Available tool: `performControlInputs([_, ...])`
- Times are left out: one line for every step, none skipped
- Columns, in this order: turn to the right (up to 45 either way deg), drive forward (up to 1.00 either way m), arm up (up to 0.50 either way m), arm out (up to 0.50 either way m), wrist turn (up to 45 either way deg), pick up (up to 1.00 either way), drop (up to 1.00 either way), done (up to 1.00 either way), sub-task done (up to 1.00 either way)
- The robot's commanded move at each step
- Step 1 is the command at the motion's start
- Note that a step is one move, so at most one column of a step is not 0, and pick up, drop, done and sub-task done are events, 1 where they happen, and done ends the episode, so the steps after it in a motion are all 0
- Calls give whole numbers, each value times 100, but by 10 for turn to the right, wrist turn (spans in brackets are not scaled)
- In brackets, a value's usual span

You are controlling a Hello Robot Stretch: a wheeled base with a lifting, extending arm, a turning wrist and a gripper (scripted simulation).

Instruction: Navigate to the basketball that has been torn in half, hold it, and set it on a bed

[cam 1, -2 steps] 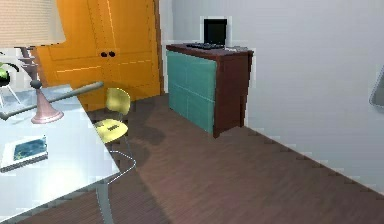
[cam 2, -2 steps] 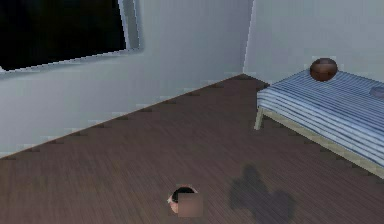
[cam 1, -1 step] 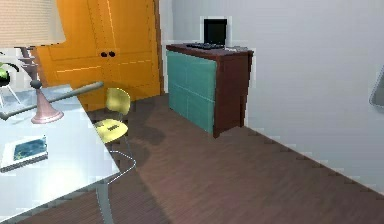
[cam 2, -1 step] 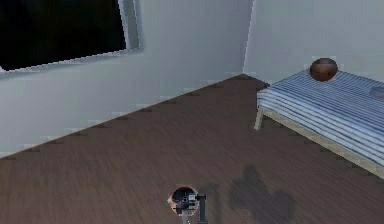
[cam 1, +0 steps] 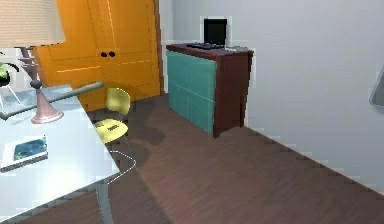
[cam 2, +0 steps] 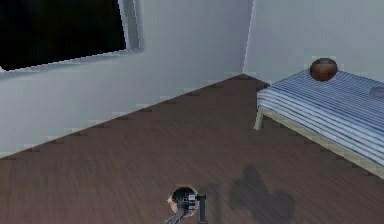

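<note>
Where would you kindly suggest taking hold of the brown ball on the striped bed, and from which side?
Probably from above, setting the jaws across the widest part of the brown ball: it rests on the striped bed close to the wall, with its rounded top free. I cannot make out a torn rim.

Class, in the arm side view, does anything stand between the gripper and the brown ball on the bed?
Nothing visible does: only bare wooden floor lies between the gripper and the striped bed, on which the brown ball rests.
</note>
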Motion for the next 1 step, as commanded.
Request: performControlInputs([0, 0, 0, 0, 450, 0, 0, 0, 0])
